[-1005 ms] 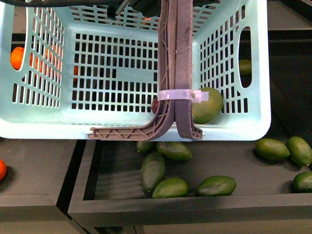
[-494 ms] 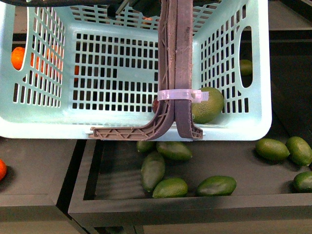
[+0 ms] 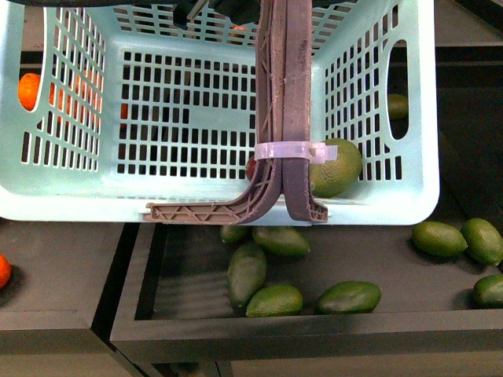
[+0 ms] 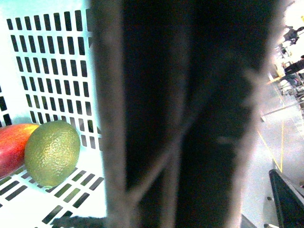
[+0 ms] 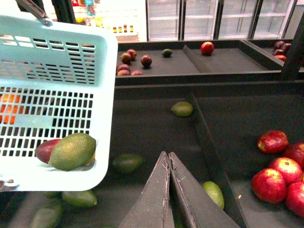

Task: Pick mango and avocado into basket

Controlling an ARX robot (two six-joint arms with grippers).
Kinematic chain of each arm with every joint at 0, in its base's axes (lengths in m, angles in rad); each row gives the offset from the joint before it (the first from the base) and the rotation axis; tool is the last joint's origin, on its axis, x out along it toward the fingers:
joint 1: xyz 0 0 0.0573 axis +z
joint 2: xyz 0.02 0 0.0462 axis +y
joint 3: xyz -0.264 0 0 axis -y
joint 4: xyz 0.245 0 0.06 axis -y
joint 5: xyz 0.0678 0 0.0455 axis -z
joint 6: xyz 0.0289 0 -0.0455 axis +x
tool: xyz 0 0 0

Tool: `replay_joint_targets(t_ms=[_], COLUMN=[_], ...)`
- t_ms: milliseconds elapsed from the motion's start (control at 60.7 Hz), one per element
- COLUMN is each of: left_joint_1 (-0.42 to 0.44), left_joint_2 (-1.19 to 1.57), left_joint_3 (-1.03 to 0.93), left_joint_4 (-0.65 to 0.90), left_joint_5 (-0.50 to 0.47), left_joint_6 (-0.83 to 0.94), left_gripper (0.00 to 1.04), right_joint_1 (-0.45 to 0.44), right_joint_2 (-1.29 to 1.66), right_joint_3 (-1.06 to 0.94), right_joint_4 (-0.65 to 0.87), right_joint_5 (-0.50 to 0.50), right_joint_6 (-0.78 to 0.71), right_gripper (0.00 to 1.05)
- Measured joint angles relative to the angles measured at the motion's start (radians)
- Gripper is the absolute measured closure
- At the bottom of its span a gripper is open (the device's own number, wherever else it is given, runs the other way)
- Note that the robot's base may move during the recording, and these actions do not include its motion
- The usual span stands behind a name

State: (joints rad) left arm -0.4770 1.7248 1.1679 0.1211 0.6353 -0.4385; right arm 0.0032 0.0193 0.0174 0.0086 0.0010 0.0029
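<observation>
**A:** Mango (image 4: 12,145), where's it at?

**B:** In the basket (image 3: 71,192), on its floor, toward the robot's right-hand corner. Dark red. The front cam shows only a sliver behind the handles (image 3: 284,94). The left wrist cam shows more of it.

**A:** Avocado?

**B:** Avocado (image 3: 336,167) is in the basket too, touching the mango. It's on the mango's right in the front cam, near the right wall. Dull green, lying on its side.

**A:** Handles?

**B:** Two brown ones, pressed together and standing up, w/ a white zip tie (image 3: 295,151) round both. They run out the top of the front cam.

**A:** Where's the basket itself?

**B:** Up over a dark bin (image 3: 196,334) w/ loose avocados (image 3: 274,301) in it. A few lie under the basket's near edge, more off to the right. Oranges (image 3: 27,90) show thru the left wall slots, and there's one more at the far left edge.

**A:** Right gripper?

**B:** Right gripper (image 5: 167,156) has its fingers pressed tight together w/ nothing between them. It hovers over the bin, beside the basket and apart from it. Past a divider (image 5: 204,128), in the next compartment, are red apples (image 5: 275,175).

**A:** Left gripper?

**B:** Holding the basket up by its handles. Its wrist cam is mostly filled w/ the blurred handles, v. close up, and I can't make out the fingers. The mango and avocado show past the handles, on the slotted floor.
</observation>
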Motion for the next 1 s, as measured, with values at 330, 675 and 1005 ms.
replay_joint_targets(t_ms=[330,675,1005], left_joint_1=[0.000,-0.012,-0.006], left_joint_2=[0.000,0.000,0.000], left_joint_3=[0.000,0.000,0.000], left_joint_4=[0.000,0.000,0.000], left_joint_5=[0.001,0.014,0.000], left_joint_6=[0.002,0.002,0.000], left_gripper=[0.94,0.94,0.94], right_joint_1=[0.000,0.000,0.000], right_joint_2=[-0.013,-0.014,-0.014], right_joint_3=[0.000,0.000,0.000], right_joint_4=[-0.006,-0.009,-0.010], right_joint_5=[0.001,0.003,0.002], right_joint_6=[0.000,0.000,0.000], right_gripper=[0.78,0.07,0.09])
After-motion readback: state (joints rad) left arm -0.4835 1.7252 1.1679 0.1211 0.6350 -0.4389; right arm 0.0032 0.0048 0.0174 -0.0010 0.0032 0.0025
